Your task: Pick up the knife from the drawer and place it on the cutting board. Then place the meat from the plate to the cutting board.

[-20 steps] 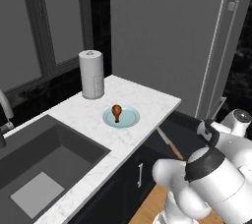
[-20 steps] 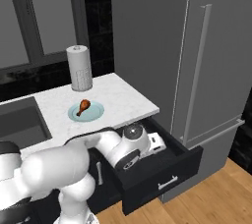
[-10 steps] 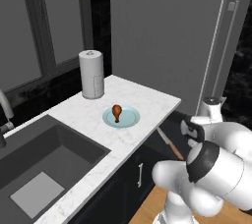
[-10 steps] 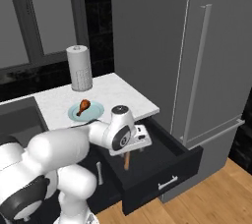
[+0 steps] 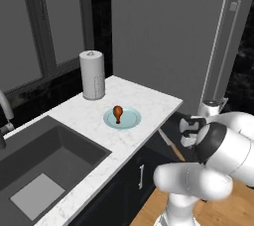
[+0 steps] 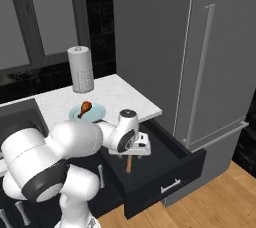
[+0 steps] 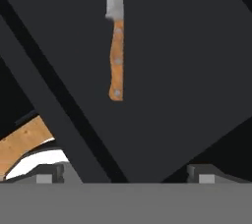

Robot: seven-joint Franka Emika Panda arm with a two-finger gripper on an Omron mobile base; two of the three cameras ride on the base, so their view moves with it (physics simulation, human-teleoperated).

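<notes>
Wooden-handled knife point(image 7: 116, 46) — one, one drawer point(image 6: 165, 164), seemingly flat

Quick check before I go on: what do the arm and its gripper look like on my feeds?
The arm is glossy white with bulbous rounded links and dark grey-black joint bands. The gripper is a white boxy hand with two small dark finger tips. No cables or markings visible.

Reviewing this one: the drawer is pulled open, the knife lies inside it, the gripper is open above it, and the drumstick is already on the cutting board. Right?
Not quite. The drumstick still lies on the teal plate on the counter, as the left base view shows. The rest stands: the drawer is open, the knife lies inside it, and the gripper is open above it.
</notes>
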